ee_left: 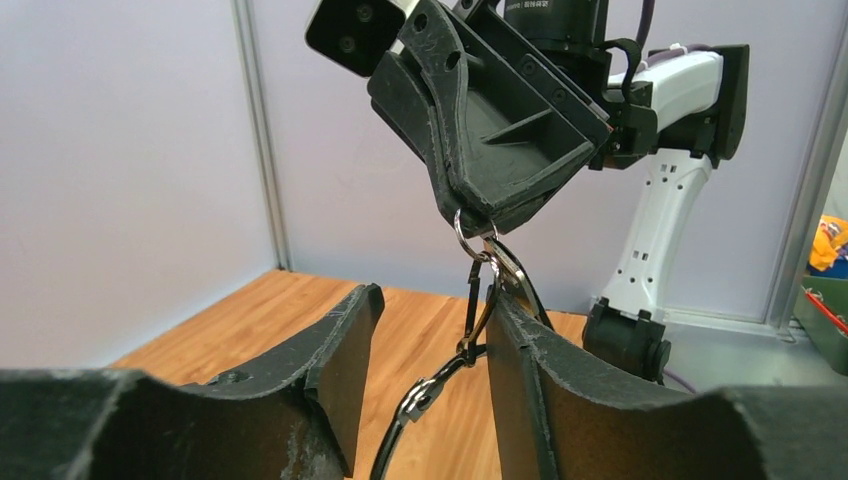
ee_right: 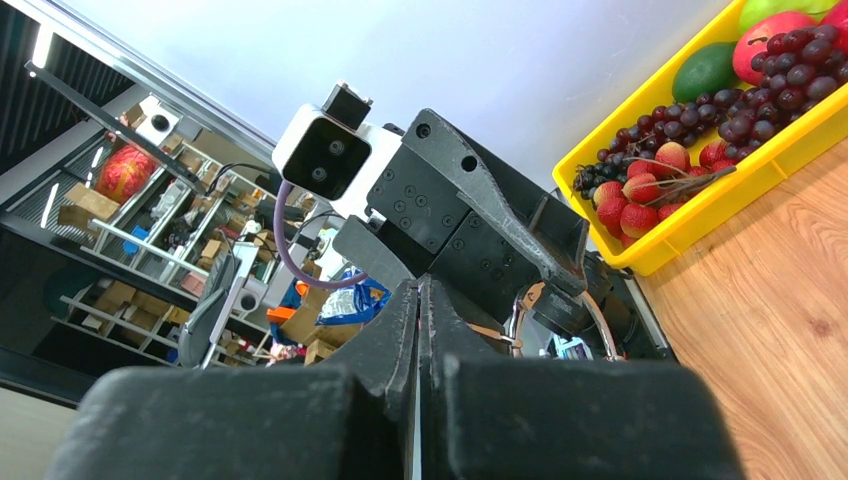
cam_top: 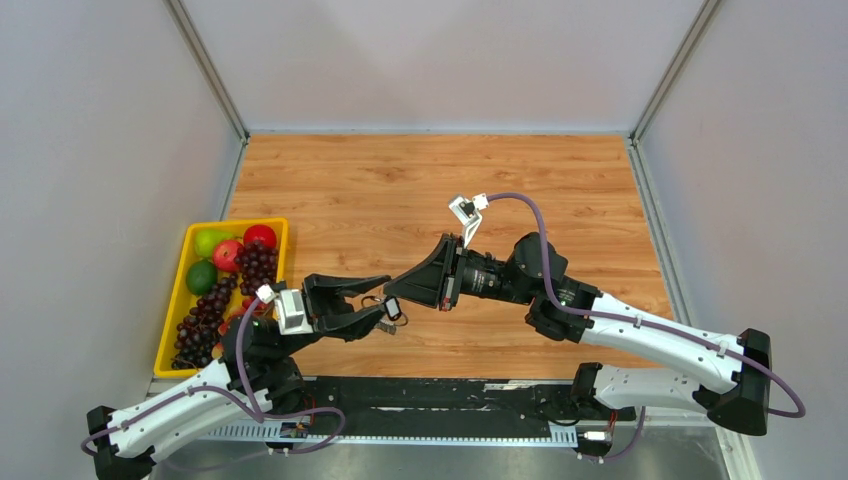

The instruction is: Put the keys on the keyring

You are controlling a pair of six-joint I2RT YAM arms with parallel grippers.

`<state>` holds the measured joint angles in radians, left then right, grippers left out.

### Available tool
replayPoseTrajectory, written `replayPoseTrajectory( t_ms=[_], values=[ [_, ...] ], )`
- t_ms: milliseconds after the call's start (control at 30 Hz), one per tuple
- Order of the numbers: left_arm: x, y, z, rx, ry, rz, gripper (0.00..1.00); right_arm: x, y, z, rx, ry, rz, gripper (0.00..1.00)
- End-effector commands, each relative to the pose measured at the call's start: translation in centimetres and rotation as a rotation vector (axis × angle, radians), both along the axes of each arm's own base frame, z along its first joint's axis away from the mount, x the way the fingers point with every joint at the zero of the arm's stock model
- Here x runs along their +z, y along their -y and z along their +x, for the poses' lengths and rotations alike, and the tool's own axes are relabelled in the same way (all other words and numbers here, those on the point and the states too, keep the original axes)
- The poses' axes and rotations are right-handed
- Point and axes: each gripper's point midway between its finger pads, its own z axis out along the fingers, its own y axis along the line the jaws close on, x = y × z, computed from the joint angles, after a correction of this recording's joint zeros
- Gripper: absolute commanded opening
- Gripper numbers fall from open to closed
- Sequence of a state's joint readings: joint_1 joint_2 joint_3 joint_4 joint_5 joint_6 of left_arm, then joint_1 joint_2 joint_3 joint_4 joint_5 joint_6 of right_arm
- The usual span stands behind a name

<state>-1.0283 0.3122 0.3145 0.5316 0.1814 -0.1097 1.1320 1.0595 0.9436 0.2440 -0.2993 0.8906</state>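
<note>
My right gripper (cam_top: pixel 398 288) is shut on the keyring (ee_left: pixel 465 240), a thin silver wire ring pinched at its fingertips (ee_left: pixel 480 215). A dark clip (ee_left: pixel 476 300), a silver key (ee_left: pixel 518 276) and a larger loop (ee_left: pixel 408 420) hang from the ring. They dangle between the fingers of my left gripper (ee_left: pixel 435 300), which is open, and they lean against its right finger (ee_left: pixel 540 370). In the top view, a key with a black head (cam_top: pixel 393 308) shows beside the left gripper (cam_top: pixel 385 297). Both grippers meet above the table's near middle.
A yellow tray (cam_top: pixel 170 322) with grapes, apples and green fruit sits at the table's left edge; it also shows in the right wrist view (ee_right: pixel 700 215). Grey walls enclose the wooden table (cam_top: pixel 450 190) on three sides.
</note>
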Motion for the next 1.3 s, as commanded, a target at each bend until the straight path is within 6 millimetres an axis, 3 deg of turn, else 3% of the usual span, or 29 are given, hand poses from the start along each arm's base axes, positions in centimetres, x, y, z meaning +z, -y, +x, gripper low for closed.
replayPoseTrajectory(
  t_ms=[0,400,500,600,667,733,967,1267],
  values=[
    [-0.2,0.3,0.1,-0.005,-0.012,0.011,0.54,4.6,0.9,-1.0,0.017,0.063,0.110,0.00],
    [-1.8,1.0,0.2,-0.017,-0.037,0.069,0.58,5.7,1.2,-1.1,0.010,0.093,0.113,0.00],
    [-1.7,1.2,0.2,-0.021,-0.028,0.072,0.44,5.5,1.2,-1.1,0.013,0.091,0.108,0.00],
    [-1.5,1.3,0.2,-0.025,-0.023,0.073,0.17,5.2,1.2,-1.1,0.009,0.085,0.105,0.00],
    [-1.4,1.4,0.2,-0.025,-0.023,0.073,0.05,5.0,1.3,-1.1,0.010,0.086,0.101,0.00],
    [-1.2,1.3,0.5,-0.013,-0.031,0.068,0.01,4.8,1.3,-1.2,0.016,0.087,0.099,0.00],
    [-0.7,0.1,2.5,0.106,-0.084,0.023,0.00,3.7,1.4,-1.5,0.028,0.087,0.072,0.00],
    [-0.1,-1.3,3.9,0.199,-0.130,-0.039,0.00,0.6,1.4,-2.2,0.054,0.083,0.003,0.00]
  ],
)
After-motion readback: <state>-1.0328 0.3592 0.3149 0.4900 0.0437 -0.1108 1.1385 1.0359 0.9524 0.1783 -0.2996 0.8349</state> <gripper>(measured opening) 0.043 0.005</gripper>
